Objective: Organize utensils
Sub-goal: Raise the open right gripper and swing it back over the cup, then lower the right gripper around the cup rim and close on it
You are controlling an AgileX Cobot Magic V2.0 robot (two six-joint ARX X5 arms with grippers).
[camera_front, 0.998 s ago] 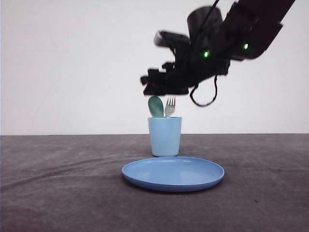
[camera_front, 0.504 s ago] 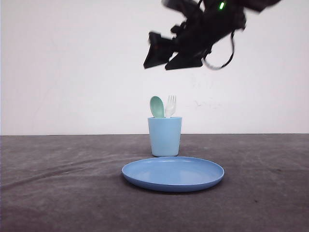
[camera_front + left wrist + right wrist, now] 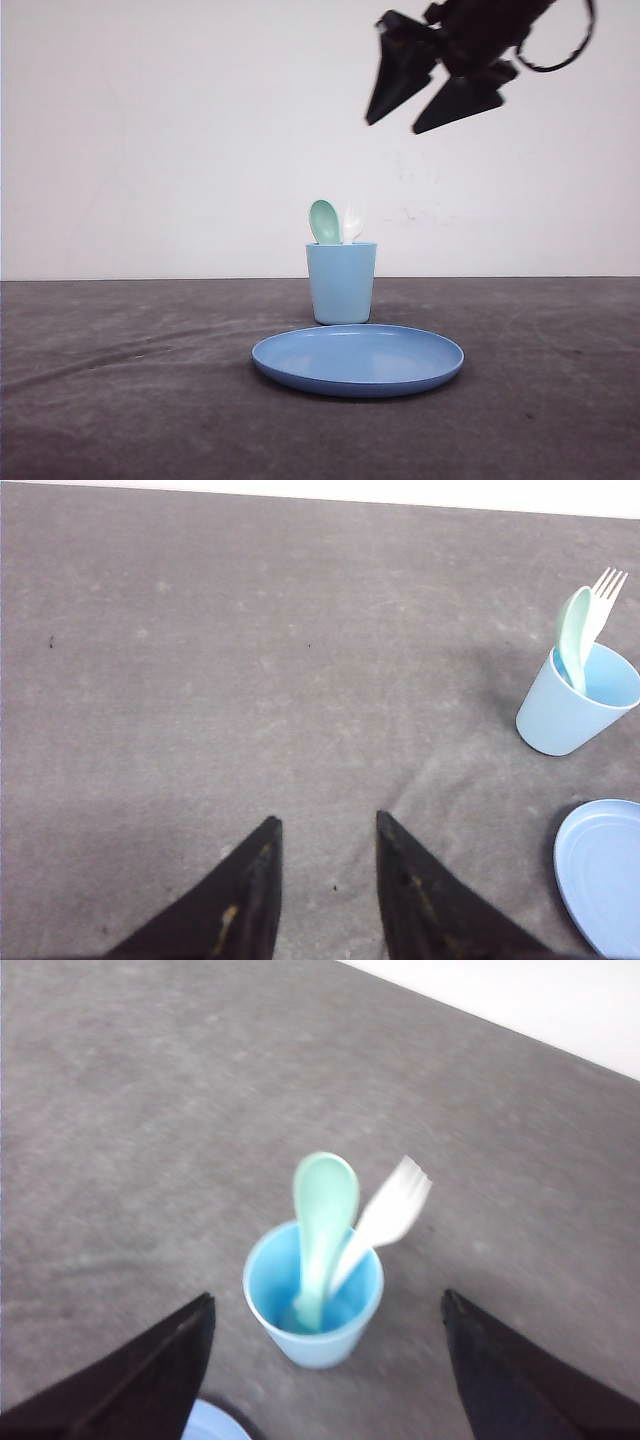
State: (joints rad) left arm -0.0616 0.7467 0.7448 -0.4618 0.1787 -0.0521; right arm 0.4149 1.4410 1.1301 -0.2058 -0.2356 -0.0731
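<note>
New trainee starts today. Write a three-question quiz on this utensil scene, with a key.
1. Multiple choice: where do the spoon and fork stand? A) on the plate B) in the cup C) on the table
2. True or false: the right pincer grips the fork.
3. Fill in: the plate lies on the camera's side of the ___.

Key: 1 B, both stand in the cup. 2 False, it hangs open above. 3 cup.
</note>
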